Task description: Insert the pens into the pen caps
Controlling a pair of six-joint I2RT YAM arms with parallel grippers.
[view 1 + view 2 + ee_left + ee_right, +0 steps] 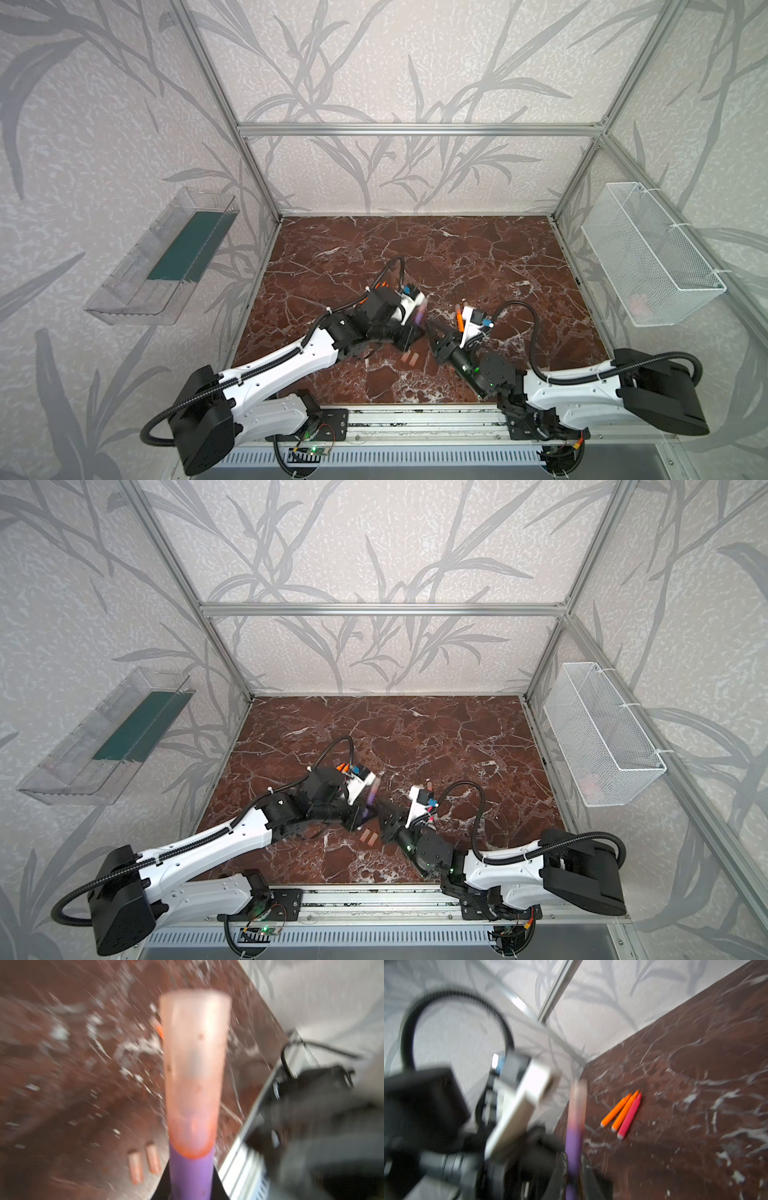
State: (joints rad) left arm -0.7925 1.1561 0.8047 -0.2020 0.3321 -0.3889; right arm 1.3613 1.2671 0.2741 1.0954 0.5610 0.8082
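Left wrist view: left gripper (190, 1194) clamps purple pen (191, 1169), cap (195, 1064) on its far end; closed right gripper (434, 332) just beside pen.

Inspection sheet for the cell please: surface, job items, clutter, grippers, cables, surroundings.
Surface: red-brown marble tabletop, no spills seen.
Job's things: purple pen wearing a pen cap, held up; two loose caps side by side; two orange pens and a red-pink pen together, uncapped.
Clutter: nothing seen.
Grippers: left gripper shut on purple pen; right gripper shut, empty, just beside the pen.
Cables: black conduit loops above each wrist, no snag seen.
Surroundings: clear bin on left wall; mesh basket on right wall, pinkish contents unclear.
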